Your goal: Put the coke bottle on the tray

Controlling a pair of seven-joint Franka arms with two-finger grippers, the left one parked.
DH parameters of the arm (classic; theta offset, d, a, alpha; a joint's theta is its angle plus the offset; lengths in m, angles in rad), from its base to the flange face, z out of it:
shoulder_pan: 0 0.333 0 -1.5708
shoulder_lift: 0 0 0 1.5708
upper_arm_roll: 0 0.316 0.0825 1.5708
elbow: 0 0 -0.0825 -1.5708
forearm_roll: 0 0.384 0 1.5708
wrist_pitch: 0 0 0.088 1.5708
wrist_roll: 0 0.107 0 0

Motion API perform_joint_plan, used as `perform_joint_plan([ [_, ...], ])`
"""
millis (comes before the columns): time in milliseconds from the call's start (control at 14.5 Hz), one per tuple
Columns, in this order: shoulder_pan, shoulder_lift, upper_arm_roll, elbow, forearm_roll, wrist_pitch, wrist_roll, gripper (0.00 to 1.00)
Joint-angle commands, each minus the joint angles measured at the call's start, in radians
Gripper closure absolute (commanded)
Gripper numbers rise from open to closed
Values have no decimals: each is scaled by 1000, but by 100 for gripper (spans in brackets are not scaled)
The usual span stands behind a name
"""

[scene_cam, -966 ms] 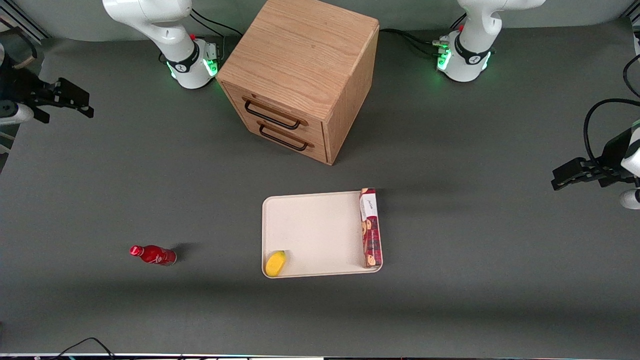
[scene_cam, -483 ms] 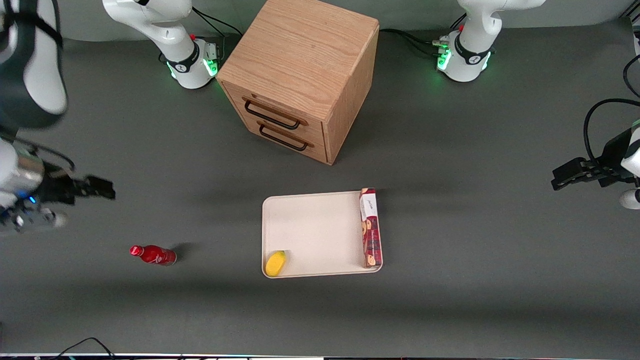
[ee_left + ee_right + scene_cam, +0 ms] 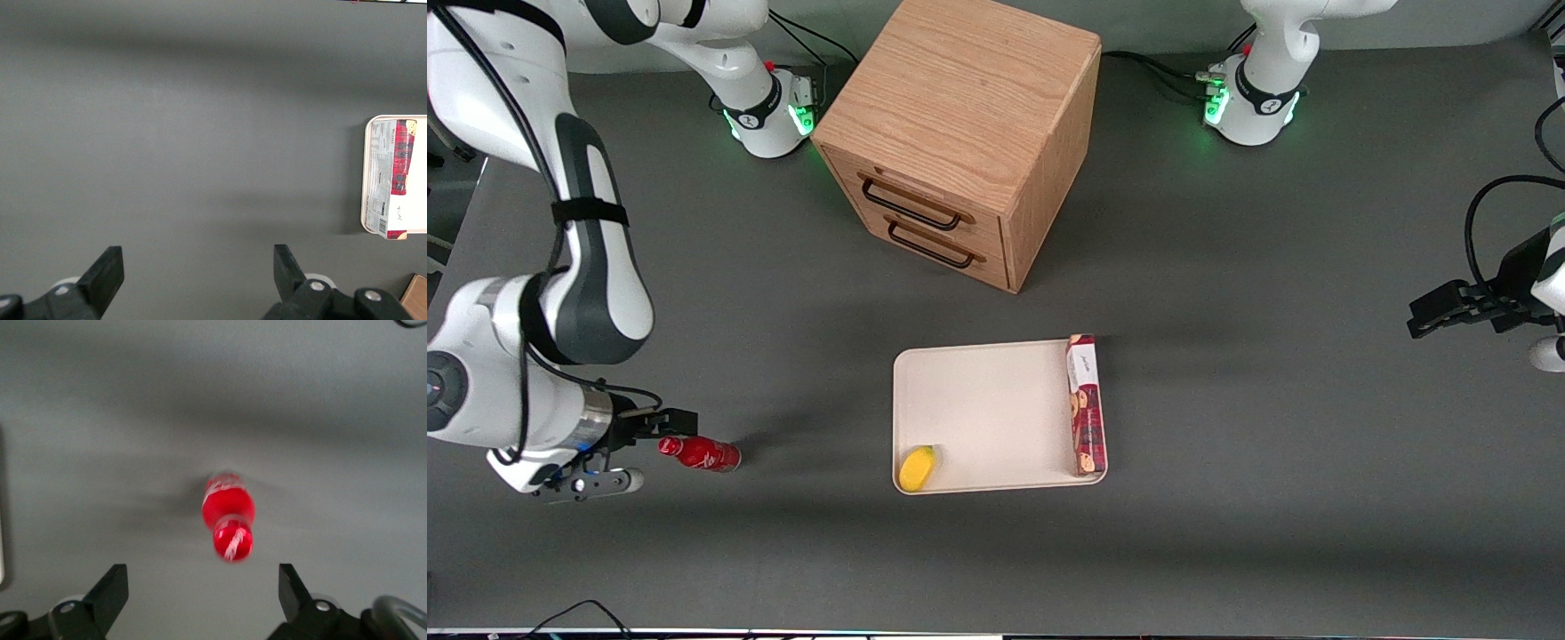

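The coke bottle (image 3: 700,452), small and red with a red cap, appears to stand upright on the dark table toward the working arm's end, well apart from the tray. The cream-white tray (image 3: 983,418) lies near the table's middle. My right gripper (image 3: 662,430) hangs just above and beside the bottle's cap. In the right wrist view the gripper (image 3: 202,581) is open and empty, and the bottle (image 3: 228,513) is seen from above, just ahead of the gap between the fingers and untouched.
A long dark red cookie box (image 3: 1086,404) lies on the tray along its edge toward the parked arm. A yellow object (image 3: 917,468) sits in a tray corner near the front camera. A wooden drawer cabinet (image 3: 960,133) stands farther from the camera than the tray.
My right arm has swung in from the table's edge toward the front camera, and down to the bottle. The bottle and the tray have not moved.
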Motion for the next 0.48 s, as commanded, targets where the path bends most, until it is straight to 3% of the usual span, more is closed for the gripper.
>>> perform_joint_plan([
  [0, 9, 48, -2, 40, -36, 47, -11, 0],
  [207, 9, 54, -2, 28, -37, 52, -12, 2],
  [276, 9, 53, -2, 17, -37, 53, -17, 16],
  [414, 9, 50, -2, 8, -37, 52, -20, 56],
])
